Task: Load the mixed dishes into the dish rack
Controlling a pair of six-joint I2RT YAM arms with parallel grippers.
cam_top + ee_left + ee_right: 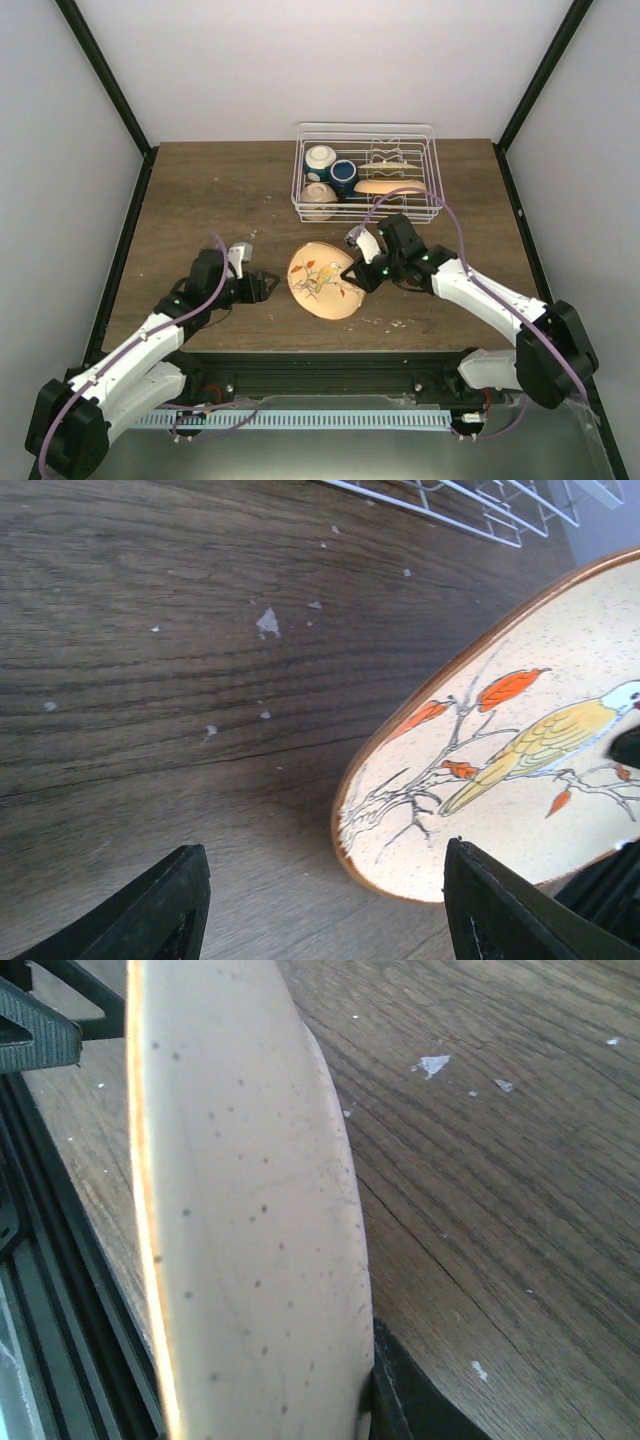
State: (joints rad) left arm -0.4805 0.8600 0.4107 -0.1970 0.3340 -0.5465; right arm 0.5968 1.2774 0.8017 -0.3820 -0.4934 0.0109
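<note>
A dark wooden table (200, 200) is enclosed by white walls (300, 60). Nearest, the left gripper (268, 287) is seen empty, jaws spread, just left of the plate (320, 280). The plate is held tilted on edge, its bird-painted face turned left, by the right gripper (360, 275), clamped on its right rim. The rack (436, 175) is found beyond, nearer the right arm. No writing can be read.

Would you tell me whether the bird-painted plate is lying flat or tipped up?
Tipped up: the right gripper pinches the plate by its rim, and the right wrist view shows it standing nearly edge-on.
</note>
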